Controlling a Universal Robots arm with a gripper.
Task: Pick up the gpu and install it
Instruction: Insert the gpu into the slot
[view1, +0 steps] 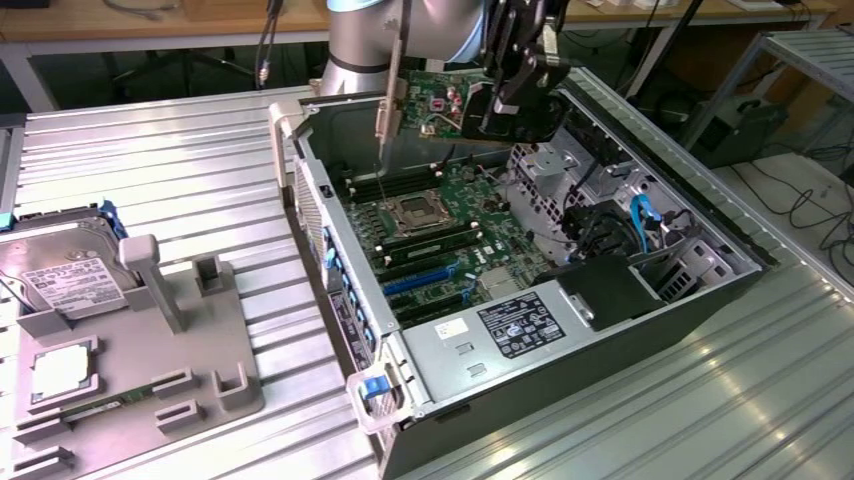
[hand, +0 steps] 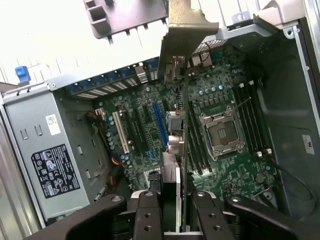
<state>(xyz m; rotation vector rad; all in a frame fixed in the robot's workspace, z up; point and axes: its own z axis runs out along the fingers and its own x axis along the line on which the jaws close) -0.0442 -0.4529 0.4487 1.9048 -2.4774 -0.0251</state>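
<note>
My gripper (view1: 514, 100) is shut on the gpu (view1: 438, 105), a thin circuit card with a pale metal bracket strip (view1: 391, 80) on one end. The card hangs upright above the open computer case (view1: 327, 200), over the far part of the motherboard (view1: 447, 235). In the wrist view I see the gpu (hand: 183, 130) edge-on, running from my gripper (hand: 177, 217) up to its bracket (hand: 187, 25). It lines up roughly between the blue expansion slot (hand: 159, 122) and the CPU socket (hand: 222, 132), well clear of the board.
The case lies on its side on a ribbed metal table (view1: 174, 160). Inside are a power supply (view1: 514, 325), black drive bays with blue cables (view1: 627, 235) and memory slots (hand: 250, 115). At the exterior view's left, a grey fixture (view1: 160, 340) holds a silver hard drive (view1: 60, 275) and a memory stick (view1: 100, 405).
</note>
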